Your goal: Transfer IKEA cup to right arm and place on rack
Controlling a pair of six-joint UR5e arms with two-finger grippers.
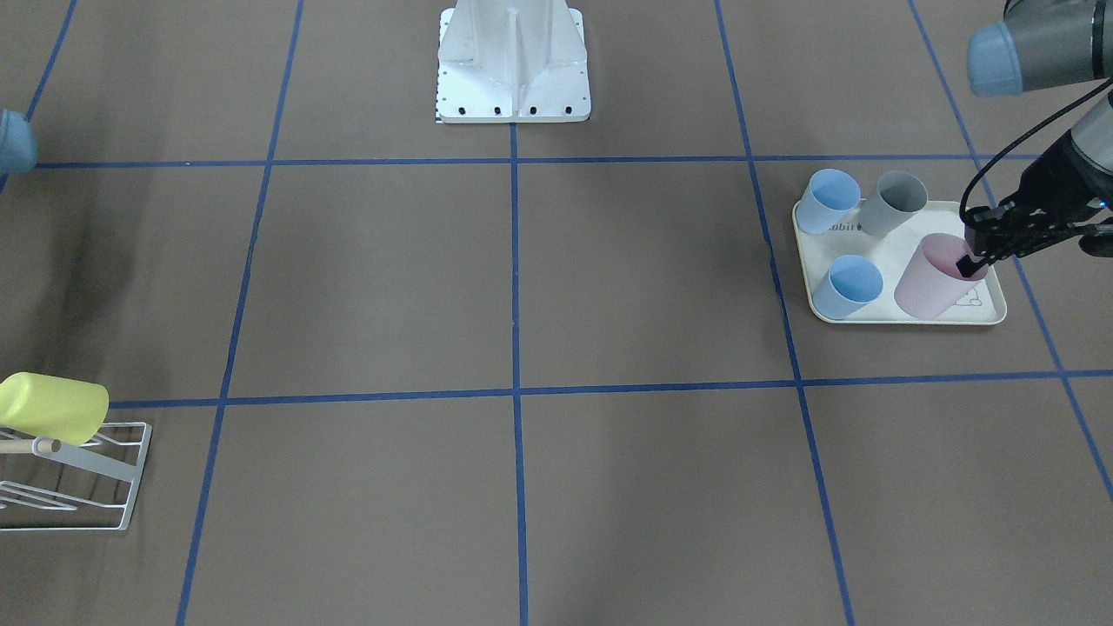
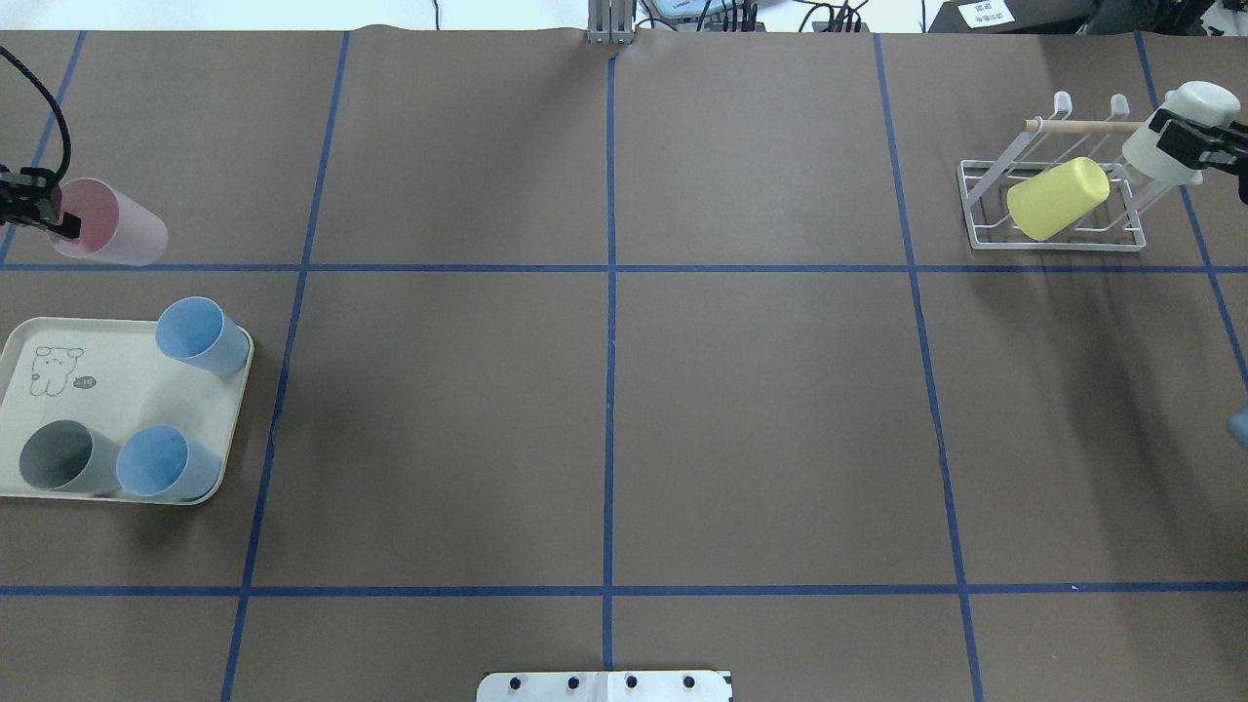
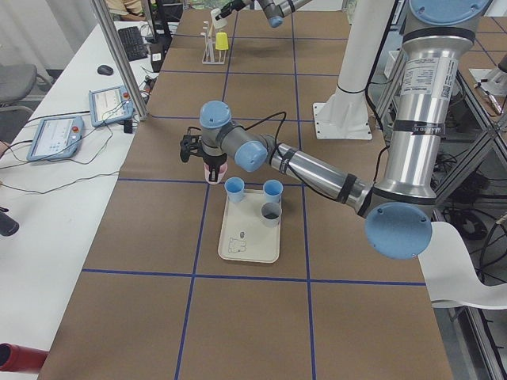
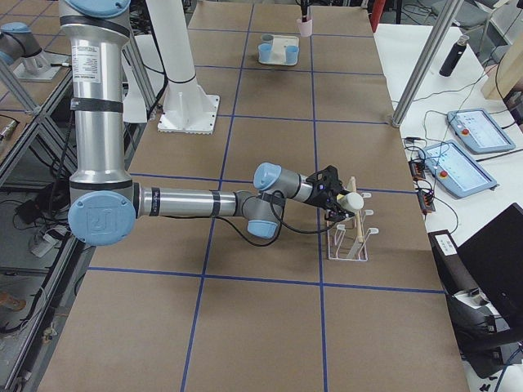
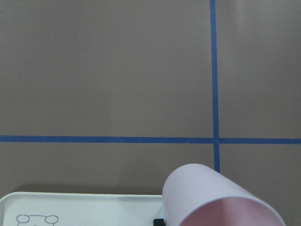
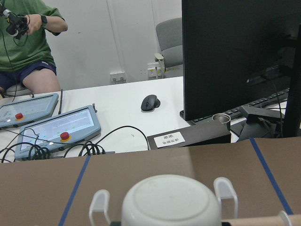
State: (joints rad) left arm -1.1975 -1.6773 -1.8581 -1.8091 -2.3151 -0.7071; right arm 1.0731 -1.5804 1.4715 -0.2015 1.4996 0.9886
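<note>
— Pink cup (image 5: 211, 197) shows in our left wrist view; where do we have it?
— Our left end effector (image 1: 972, 248) is clamped on its rim, 1 finger inside and 1 outside. It holds the cup off the counter (image 2: 604, 419), just past the tray (image 2: 117, 390).
— How will it handle?
— We judge it light, smooth, thin-walled plastic: stiff enough, but slippery. Its body and base are bare, so our right should take it there.
— Is our right free?
— No. Our right end effector (image 2: 1185, 141) is closed around a white cup (image 2: 1204, 102) at the rack (image 2: 985, 210), just beside the dowel (image 2: 1082, 125) and above a yellow cup (image 2: 1058, 198).
— Room?
— Nothing stands between tray and rack. We mind the 2 blue cups (image 2: 200, 333) and 1 grey cup (image 2: 66, 456) on the tray, and the rack's rods.
</note>
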